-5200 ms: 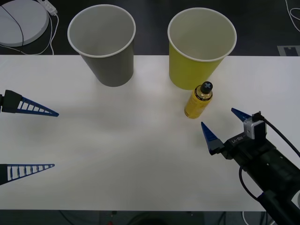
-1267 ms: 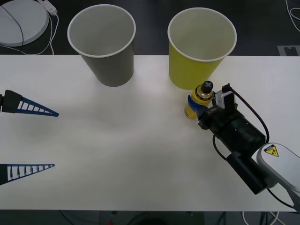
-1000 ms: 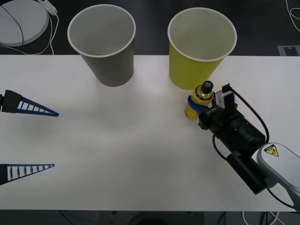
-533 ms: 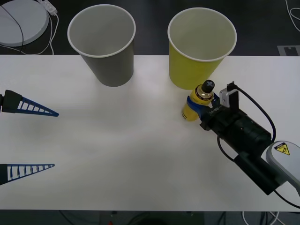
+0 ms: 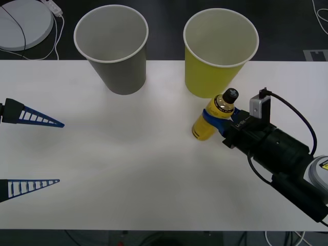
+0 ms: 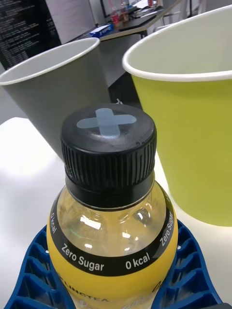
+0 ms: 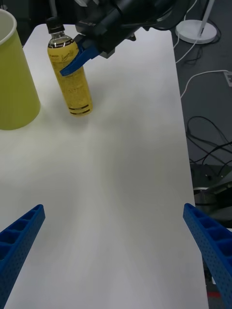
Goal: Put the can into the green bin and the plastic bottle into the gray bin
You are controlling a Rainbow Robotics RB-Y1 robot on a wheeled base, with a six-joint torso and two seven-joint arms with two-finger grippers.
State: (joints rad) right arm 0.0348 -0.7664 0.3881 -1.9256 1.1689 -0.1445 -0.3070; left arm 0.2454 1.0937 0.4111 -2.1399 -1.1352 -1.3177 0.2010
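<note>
- I count one plastic bottle [image 5: 210, 119] on the white table [image 5: 128, 169]: yellow liquid, black screw cap with a pale cross on top, a label band reading "Zero Sugar" and "0 kcal". It is held up just in front of the green bin [image 5: 219, 51], leaning in the front view with its cap toward the right gripper and its base toward the table's middle.
- My right gripper [image 5: 221, 120] has its two blue ribbed fingers [image 6: 193, 275] closed around the bottle's upper body, just below the shoulder, one on each side. From the left wrist view the same hold shows, with one blue finger crossing the bottle below the neck.
- I count two paper cups serving as bins, both upright at the far edge of the table: the green bin on the right and the gray bin [image 5: 114, 48] to its left, apart from each other. What I can see of their white insides holds nothing.
- My left gripper [image 5: 35, 151] sits at the left edge of the table, well apart from the bottle, its two fingers spread wide with nothing between them.
</note>
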